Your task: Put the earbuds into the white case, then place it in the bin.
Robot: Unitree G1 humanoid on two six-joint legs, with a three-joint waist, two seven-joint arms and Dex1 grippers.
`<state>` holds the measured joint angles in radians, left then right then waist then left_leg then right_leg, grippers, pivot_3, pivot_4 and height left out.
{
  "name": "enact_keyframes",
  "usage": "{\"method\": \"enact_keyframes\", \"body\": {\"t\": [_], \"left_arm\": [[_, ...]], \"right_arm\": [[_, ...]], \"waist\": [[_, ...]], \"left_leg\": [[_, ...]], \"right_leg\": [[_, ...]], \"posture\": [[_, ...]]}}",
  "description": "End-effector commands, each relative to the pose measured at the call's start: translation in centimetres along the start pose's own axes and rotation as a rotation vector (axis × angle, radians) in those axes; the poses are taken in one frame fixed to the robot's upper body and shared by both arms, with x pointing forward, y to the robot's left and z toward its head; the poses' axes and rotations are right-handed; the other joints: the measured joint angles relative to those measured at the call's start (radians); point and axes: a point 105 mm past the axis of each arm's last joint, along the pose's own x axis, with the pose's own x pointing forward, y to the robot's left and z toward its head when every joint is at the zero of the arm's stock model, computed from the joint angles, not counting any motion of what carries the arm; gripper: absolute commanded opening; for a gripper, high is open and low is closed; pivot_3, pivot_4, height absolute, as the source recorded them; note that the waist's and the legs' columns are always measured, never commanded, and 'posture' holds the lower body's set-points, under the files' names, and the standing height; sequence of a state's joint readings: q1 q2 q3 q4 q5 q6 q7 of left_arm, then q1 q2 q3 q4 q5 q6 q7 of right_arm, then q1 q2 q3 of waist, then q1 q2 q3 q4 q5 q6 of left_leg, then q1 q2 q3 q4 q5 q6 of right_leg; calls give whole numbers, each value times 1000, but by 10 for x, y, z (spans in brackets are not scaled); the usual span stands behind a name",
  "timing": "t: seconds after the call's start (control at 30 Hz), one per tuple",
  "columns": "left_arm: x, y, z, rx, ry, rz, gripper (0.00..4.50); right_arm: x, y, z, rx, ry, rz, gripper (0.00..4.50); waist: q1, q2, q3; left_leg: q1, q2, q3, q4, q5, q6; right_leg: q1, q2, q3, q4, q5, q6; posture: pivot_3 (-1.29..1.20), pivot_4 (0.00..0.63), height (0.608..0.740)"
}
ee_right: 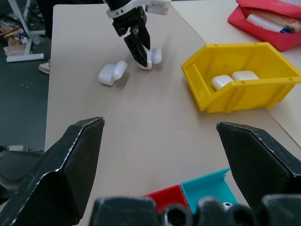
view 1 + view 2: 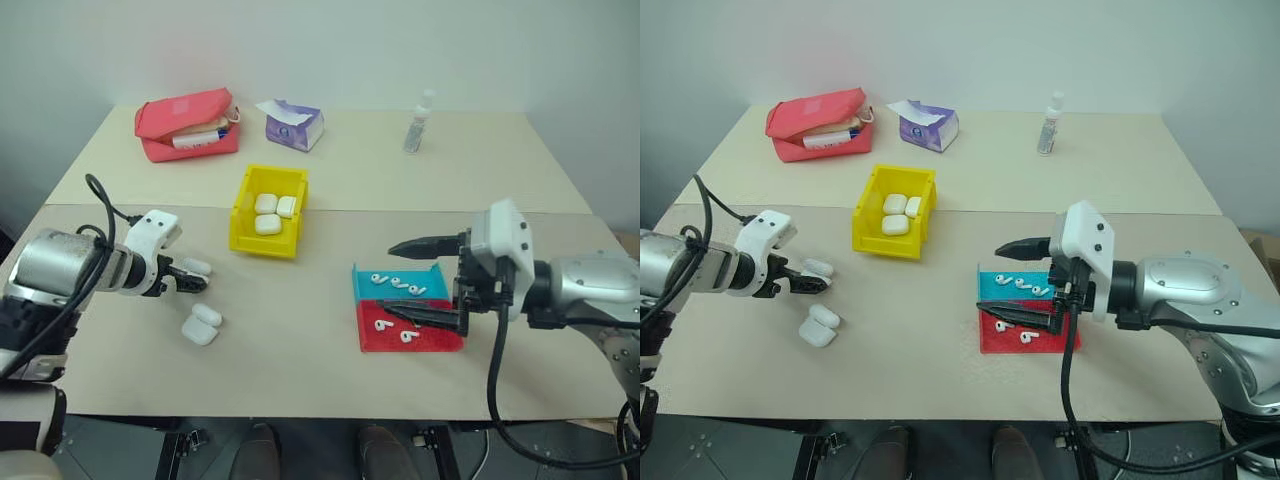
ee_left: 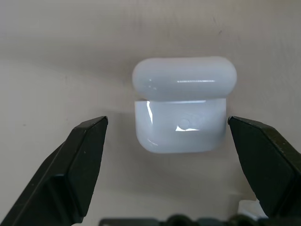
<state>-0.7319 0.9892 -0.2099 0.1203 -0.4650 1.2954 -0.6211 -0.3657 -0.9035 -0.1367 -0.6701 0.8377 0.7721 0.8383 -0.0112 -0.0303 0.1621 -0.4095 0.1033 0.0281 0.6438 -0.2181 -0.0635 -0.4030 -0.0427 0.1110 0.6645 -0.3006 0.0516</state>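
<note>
1. Left wrist view: left gripper (image 3: 167,136) spread wide, straddling open white case (image 3: 182,106) on table (image 2: 300,350), not touching.
2. Right gripper (image 2: 425,282) agape above earbuds (image 2: 398,282) in tray (image 2: 372,290).
3. Yellow bin (image 2: 242,215) holds three cases.

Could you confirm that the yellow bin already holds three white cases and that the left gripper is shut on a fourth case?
Not quite: the left gripper is open, its fingers standing either side of the white case without touching, as the left wrist view shows. The bin does hold three cases.
</note>
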Motion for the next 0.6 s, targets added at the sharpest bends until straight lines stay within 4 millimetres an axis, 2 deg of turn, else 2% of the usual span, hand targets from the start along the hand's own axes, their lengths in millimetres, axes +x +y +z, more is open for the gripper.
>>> {"method": "enact_keyframes", "body": {"t": [0.03, 0.43, 0.53, 0.6], "left_arm": [[5, 1, 2, 44, 21, -2, 4455], [17, -6, 3, 93, 58, -20, 4455], [15, -9, 1, 100, 51, -40, 3858], [13, -8, 0, 98, 46, -42, 3281]], "right_arm": [[-2, 3, 8, -32, -24, -13, 4500], [-3, 5, 7, -25, -29, -38, 4500], [-4, 4, 7, -23, -27, -43, 4500], [-4, 4, 7, -20, -26, -44, 4500]], "waist": [[-1, 0, 0], [3, 0, 0], [3, 0, 0], [2, 0, 0]], "left_leg": [[0, 0, 0, 0, 0, 0], [1, 0, -1, 1, 0, 0], [1, 0, -1, 1, 0, 0], [1, 0, -1, 1, 0, 0]], "right_leg": [[0, 0, 0, 0, 0, 0], [2, 0, -1, 1, 0, 0], [2, 0, -1, 1, 0, 0], [2, 0, -1, 1, 0, 0]], "posture": [[0, 150, 740], [0, 150, 740], [0, 150, 740], [0, 150, 740]]}}
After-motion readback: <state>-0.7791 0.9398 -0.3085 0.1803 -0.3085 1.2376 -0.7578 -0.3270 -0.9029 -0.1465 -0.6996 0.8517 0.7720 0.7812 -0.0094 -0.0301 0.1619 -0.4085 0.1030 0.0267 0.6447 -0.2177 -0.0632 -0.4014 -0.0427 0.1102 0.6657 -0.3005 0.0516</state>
